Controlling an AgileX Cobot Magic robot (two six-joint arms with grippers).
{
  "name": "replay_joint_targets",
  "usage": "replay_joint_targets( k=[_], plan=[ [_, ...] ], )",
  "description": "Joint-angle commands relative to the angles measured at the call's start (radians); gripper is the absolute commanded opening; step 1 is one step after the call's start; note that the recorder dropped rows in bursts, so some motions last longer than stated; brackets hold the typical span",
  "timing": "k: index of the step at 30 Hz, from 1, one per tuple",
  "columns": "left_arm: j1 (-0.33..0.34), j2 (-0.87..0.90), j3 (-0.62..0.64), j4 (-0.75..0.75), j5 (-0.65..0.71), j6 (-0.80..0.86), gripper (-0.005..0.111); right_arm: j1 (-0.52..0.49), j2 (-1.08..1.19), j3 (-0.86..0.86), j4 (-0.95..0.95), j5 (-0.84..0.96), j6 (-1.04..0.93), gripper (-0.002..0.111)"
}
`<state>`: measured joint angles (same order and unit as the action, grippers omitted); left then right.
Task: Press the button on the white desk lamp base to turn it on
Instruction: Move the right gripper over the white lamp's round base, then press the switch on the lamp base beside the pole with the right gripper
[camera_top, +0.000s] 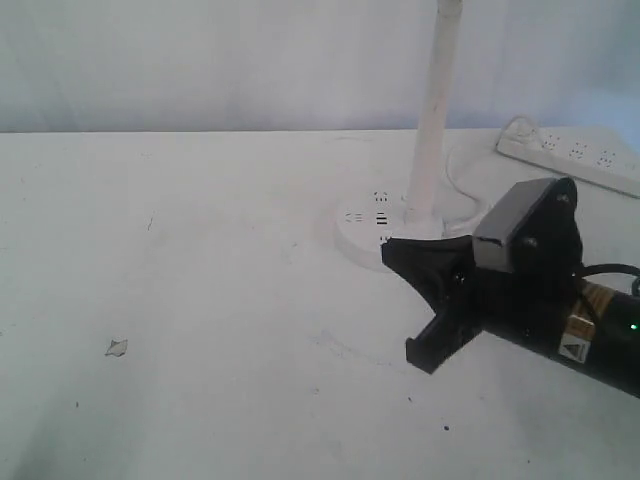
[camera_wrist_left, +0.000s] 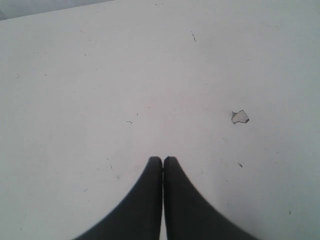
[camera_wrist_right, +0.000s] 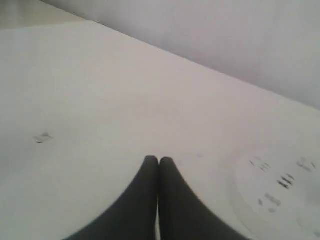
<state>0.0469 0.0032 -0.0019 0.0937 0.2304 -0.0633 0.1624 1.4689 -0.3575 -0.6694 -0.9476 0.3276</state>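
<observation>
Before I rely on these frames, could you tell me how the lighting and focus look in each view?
Exterior view: flat, washed-out light, so the white desk lamp base barely separates from the table; left wrist view: even and fairly sharp, a small mark reads clearly; right wrist view: soft and hazy, the base's marks smeared.

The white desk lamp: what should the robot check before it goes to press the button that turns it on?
1. Right gripper shut for poking: ok, its fingers meet.
2. Fingertips aimed at the white desk lamp base: not ok, the base lies off to one side of them.
3. Button located: cannot tell; only small dark marks show on the base.
4. Stem clear of the gripper: cannot tell; the exterior view shows them close.
5. Left gripper out of the way: ok, shut over bare table near a small scrap.
</observation>
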Motion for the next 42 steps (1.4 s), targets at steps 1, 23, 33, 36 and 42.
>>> replay_joint_targets(
  k=[1,23,33,36,42],
  plan=[
    [0.0,-0.003,0.002,-0.005,0.001,0.0,0.0,0.028,0.08,-0.07,0.316,0.21,-0.036,0.0],
    [0.0,-0.003,0.002,-0.005,0.001,0.0,0.0,0.086,0.435,-0.629,0.356,0.859,0.002,0.0],
    [0.0,-0.003,0.002,-0.005,0.001,0.0,0.0,0.086,0.436,-0.652,0.359,0.899,0.016,0.0],
    [0.0,-0.003,0.002,-0.005,0.001,0.0,0.0,0.086,0.436,-0.664,0.359,0.928,0.018,0.0],
    [0.0,-0.003,0.002,-0.005,0.001,0.0,0.0,0.086,0.436,-0.669,0.359,0.925,0.021,0.0]
  ],
)
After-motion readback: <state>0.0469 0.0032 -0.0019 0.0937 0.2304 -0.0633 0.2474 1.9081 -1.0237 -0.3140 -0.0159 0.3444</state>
